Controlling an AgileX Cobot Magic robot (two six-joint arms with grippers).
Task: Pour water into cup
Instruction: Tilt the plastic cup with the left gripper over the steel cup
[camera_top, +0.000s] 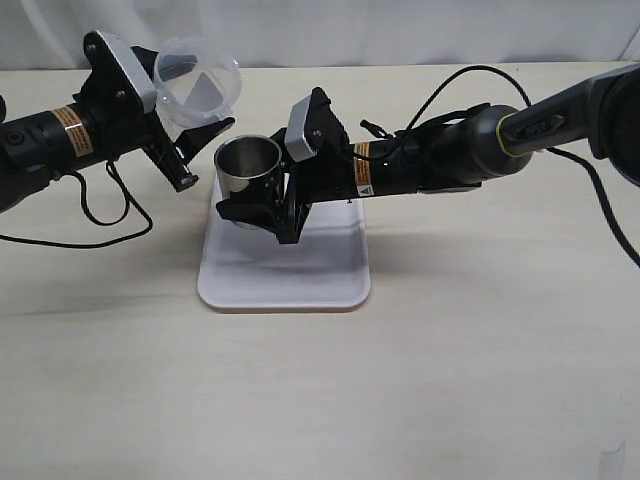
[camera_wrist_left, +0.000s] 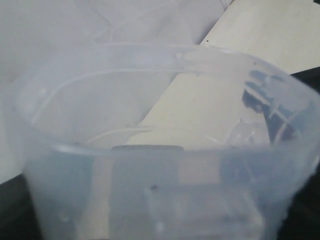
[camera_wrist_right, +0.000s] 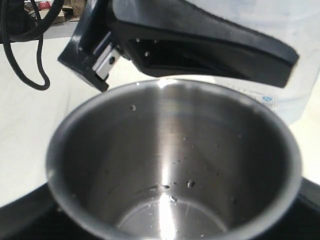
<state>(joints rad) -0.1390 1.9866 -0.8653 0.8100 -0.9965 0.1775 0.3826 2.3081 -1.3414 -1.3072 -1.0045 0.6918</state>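
Right jaws clamp cup (camera_top: 247, 166); left jaws hold tilted beaker (camera_top: 198, 82); arm labels (camera_top: 363, 180) unreadable.

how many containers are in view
2. The steel cup sits in the right tool over the white tray; the translucent beaker is in the left tool, tilted, up and left of the cup in the exterior view. None looks hidden.

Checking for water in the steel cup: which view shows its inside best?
The right wrist view: it looks straight into the cup, showing droplets on its wall. The exterior view shows it small, mostly outside. The left wrist view shows the plastic beaker, no clear cup.
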